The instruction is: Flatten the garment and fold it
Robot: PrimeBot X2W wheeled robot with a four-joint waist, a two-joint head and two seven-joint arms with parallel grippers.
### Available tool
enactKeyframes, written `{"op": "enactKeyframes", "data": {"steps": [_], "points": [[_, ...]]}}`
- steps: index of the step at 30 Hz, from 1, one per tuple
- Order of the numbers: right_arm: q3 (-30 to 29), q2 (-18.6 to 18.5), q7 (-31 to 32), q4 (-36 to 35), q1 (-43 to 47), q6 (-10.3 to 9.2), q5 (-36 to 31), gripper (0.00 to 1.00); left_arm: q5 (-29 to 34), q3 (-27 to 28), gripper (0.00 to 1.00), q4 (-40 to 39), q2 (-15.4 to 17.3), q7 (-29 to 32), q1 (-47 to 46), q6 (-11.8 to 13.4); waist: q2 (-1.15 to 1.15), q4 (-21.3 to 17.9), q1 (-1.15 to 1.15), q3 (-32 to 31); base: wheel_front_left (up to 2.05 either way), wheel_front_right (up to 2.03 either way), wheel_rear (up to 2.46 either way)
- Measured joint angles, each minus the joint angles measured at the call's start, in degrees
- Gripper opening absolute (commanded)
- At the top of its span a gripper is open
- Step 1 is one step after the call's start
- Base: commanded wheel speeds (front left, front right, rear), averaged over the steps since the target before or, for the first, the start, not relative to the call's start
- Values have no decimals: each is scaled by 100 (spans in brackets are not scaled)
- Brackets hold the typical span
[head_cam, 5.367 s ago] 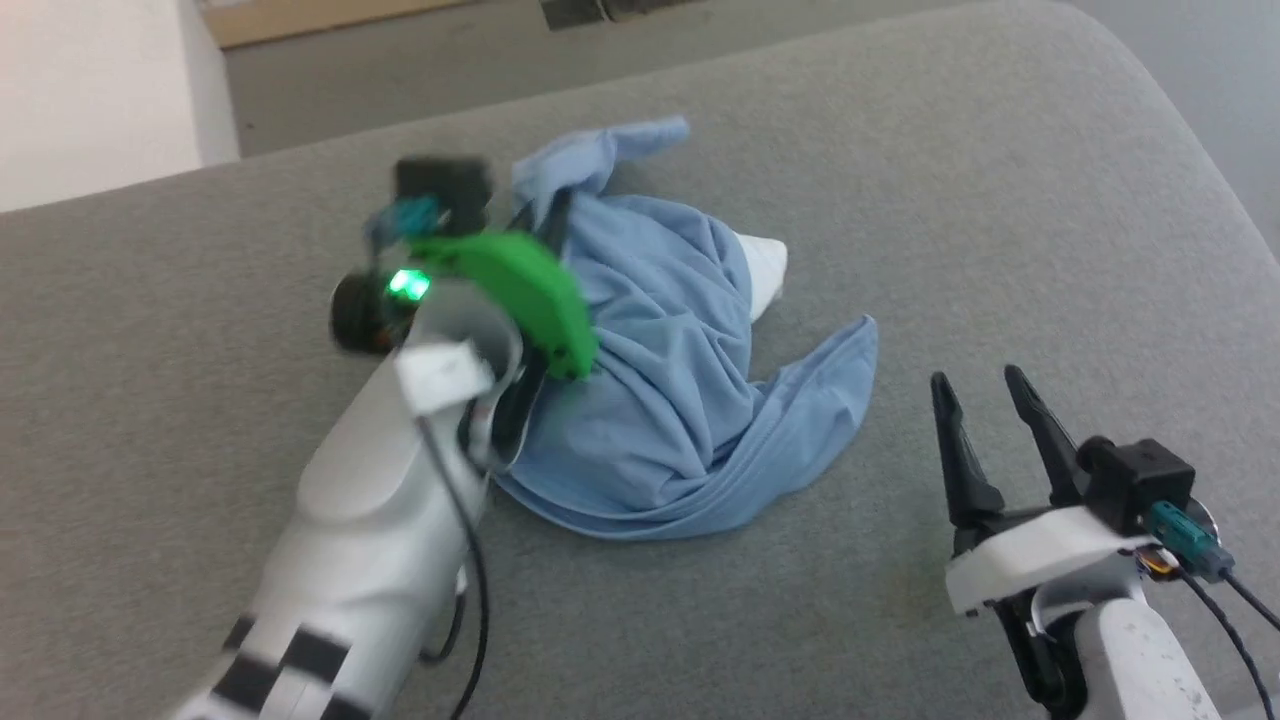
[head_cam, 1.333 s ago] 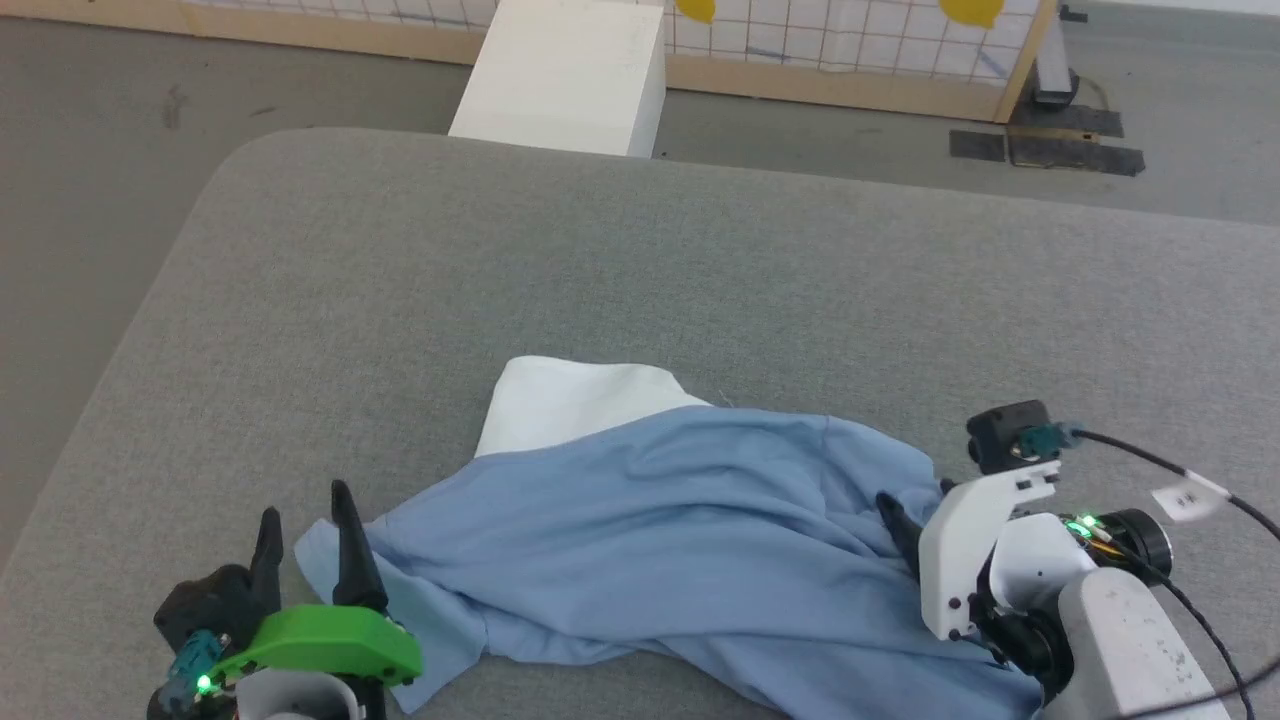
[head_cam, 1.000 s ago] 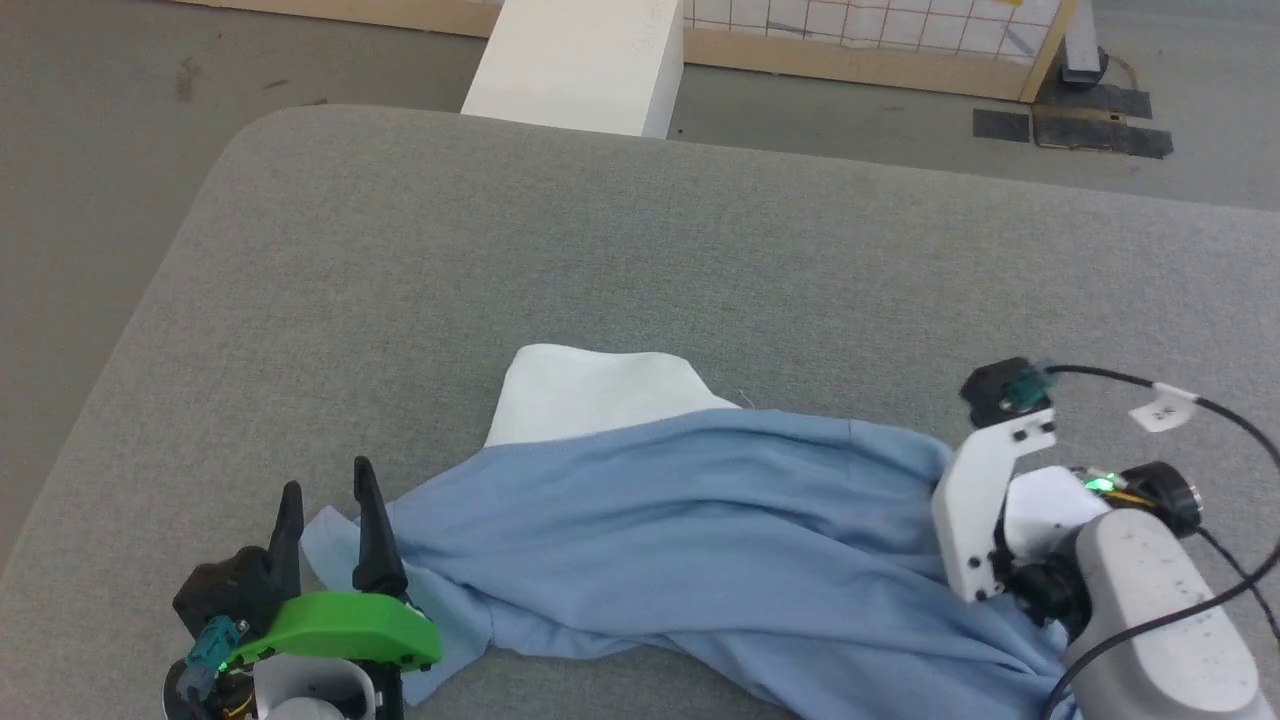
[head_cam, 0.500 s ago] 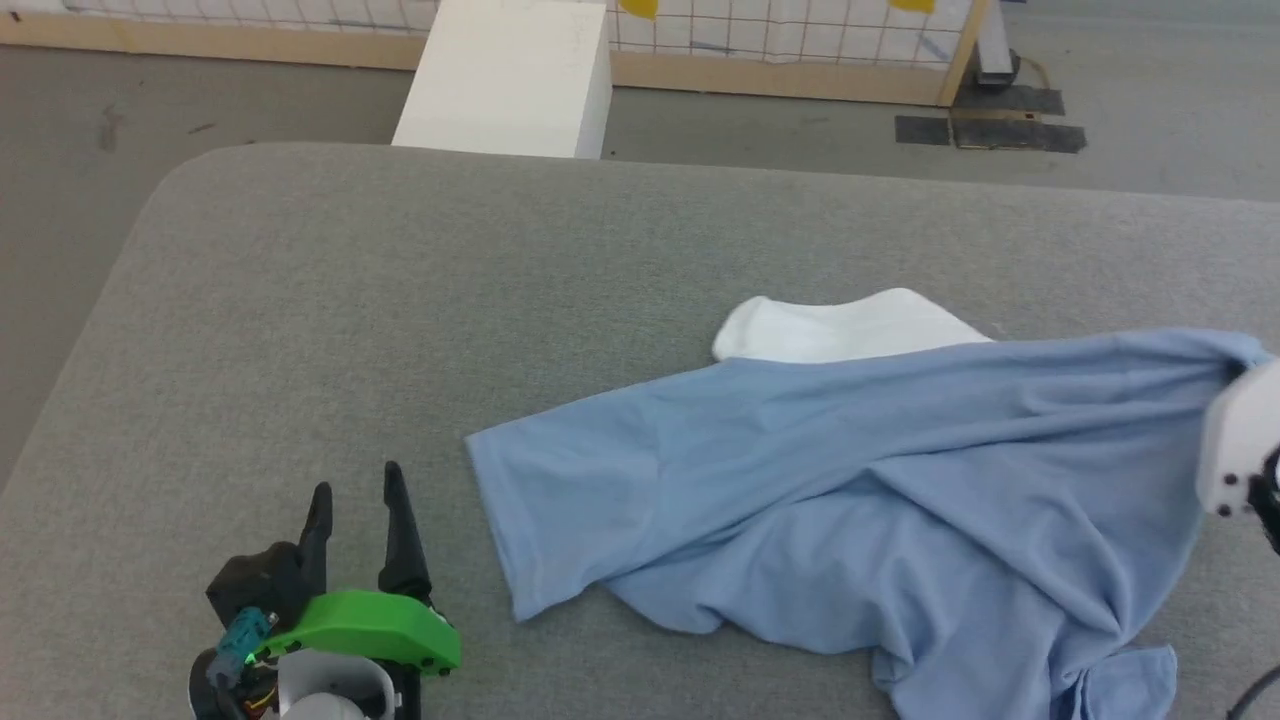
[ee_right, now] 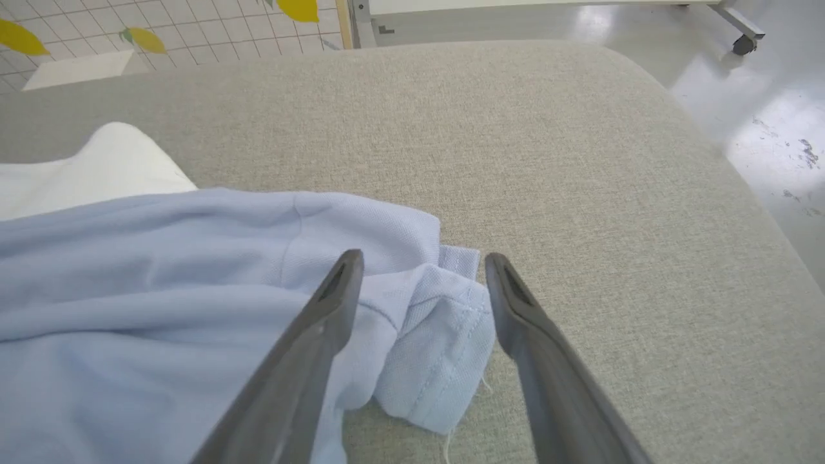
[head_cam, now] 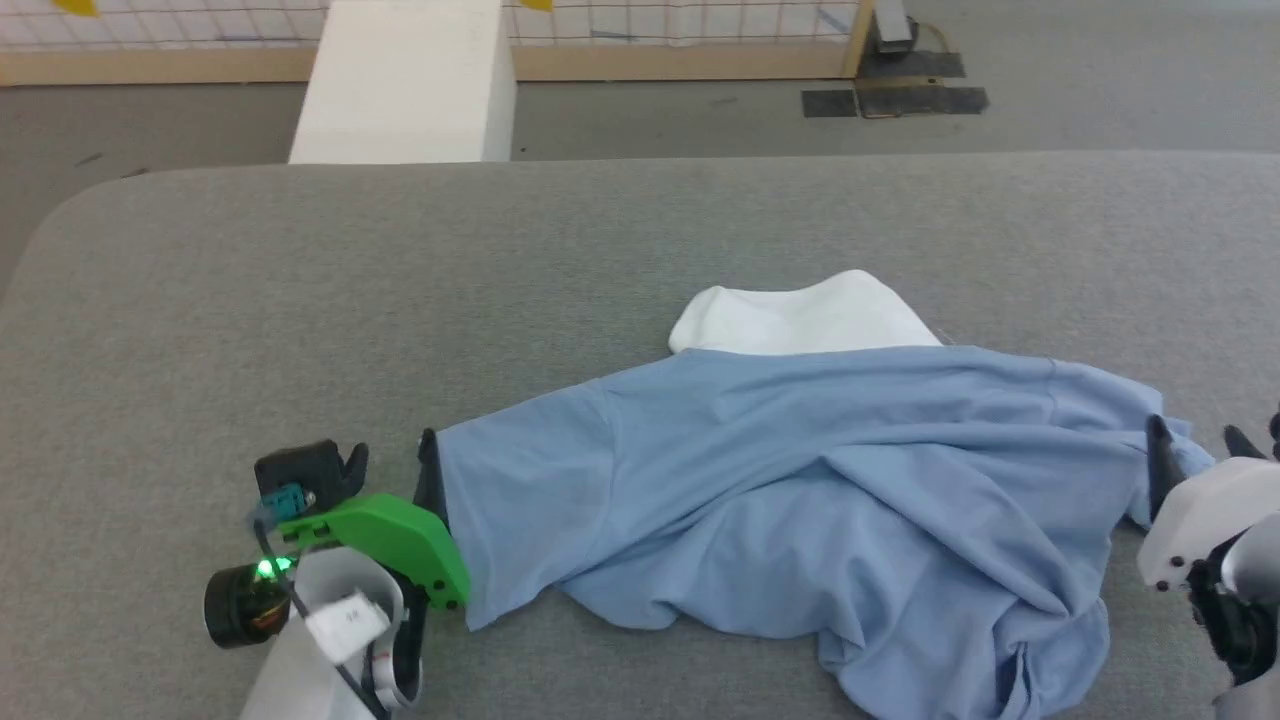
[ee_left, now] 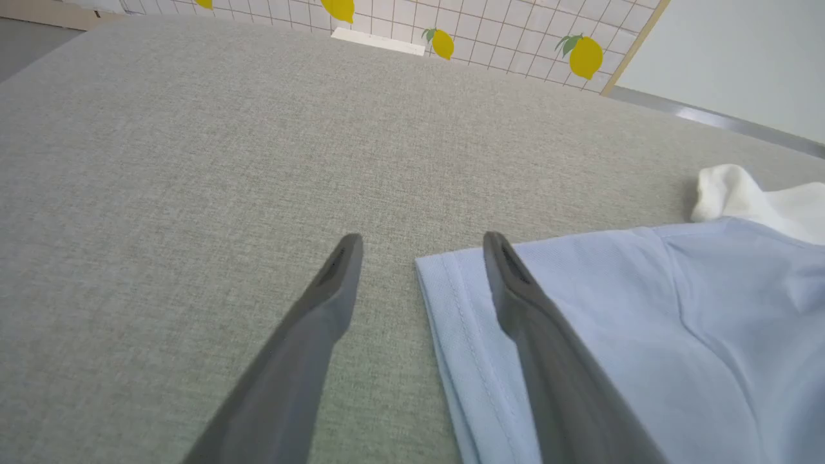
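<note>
One garment (head_cam: 800, 480) lies on the grey surface (head_cam: 300, 280), a light blue shirt stretched sideways from the middle toward the right edge and closer to the near edge than the far one. It is not flat. Long creases run across it, and a rumpled heap of cloth sits at its near right corner. One white part (head_cam: 800, 315) pokes out from under the blue on the side facing the far edge.

Two sleeves show, one at each end. The left sleeve lies smooth, its stitched hem facing the left edge. The right sleeve is crumpled and folded over itself, with a loose thread at its hem.

There are two claws, one at each sleeve. The left claw (head_cam: 390, 458), on its green mount, is low at the left sleeve with its two fingers spread apart: one finger is over the hem, the other over bare surface, and nothing is pinched between them. The right claw (head_cam: 1195, 432), on its white mount, is also spread, its two fingers on either side of the bunched right sleeve without closing on it.

Beyond the far edge, one white block (head_cam: 400, 85) stands on the floor, and two dark patches (head_cam: 895, 100) lie further right by a wooden-framed grid panel.
</note>
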Motion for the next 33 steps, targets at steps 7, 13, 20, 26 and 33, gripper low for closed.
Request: {"op": "enactKeyframes", "data": {"steps": [7,13,20,26,33], "points": [[542,194,-860,-522,518,0,337,100,-52,163,100,368,253,1424,-389,446,0,-448,0,57,0,0,0],[851,290,-1120,-918,903,0,549,100,-233,242,100,315,471,2321,-446,531,0,-821,0,118,0,0,0],[1014,332,-1111,-1141,1143,0,739,100,-535,158,0,-81,676,3479,-374,371,0,-1102,0,180,0,0,0],[1065,337,-1081,-1322,1145,0,726,100,-583,135,0,-548,667,3232,-140,355,0,-1065,0,169,0,0,0],[985,343,-1001,-1384,930,0,498,100,-430,520,0,-879,704,2274,87,605,0,-876,0,132,0,0,0]]}}
